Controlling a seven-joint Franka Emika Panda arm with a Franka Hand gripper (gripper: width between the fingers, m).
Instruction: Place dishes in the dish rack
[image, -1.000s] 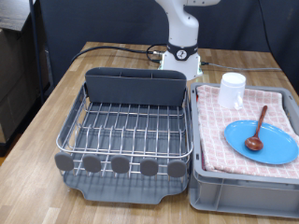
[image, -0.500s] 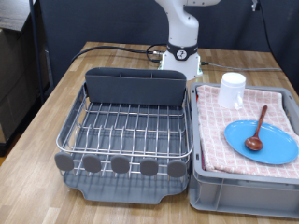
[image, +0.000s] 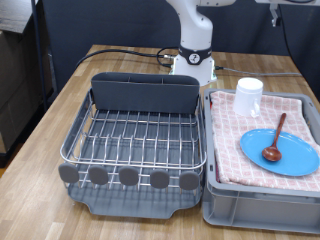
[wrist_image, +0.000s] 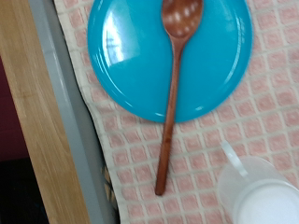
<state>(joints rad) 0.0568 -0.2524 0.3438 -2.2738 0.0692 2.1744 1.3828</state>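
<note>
- The dishes are all in the grey crate, beside the dish rack on the exterior view's right, lying on the red-checked cloth: the light-blue plate near the crate's front, the wooden spoon with its bowl on the plate and its handle running back over the cloth, and the white cup upside down towards the crate's back.
- Across the last second nothing on the table has shifted. Plate, spoon and cup sit where they were, and the rack has taken in nothing.
- I'd judge from that the job has not really begun; none of the three pieces has reached the rack.
- The gripper itself just shows at the top right edge of the exterior view, and I cannot tell whether it is open or closed. Only the arm's base stands behind the rack.
- The wrist camera looks straight down on the crate: plate, spoon across it, and the cup's base at a corner of the frame. So the hand seems to hover above the dishes, well clear of them.
</note>
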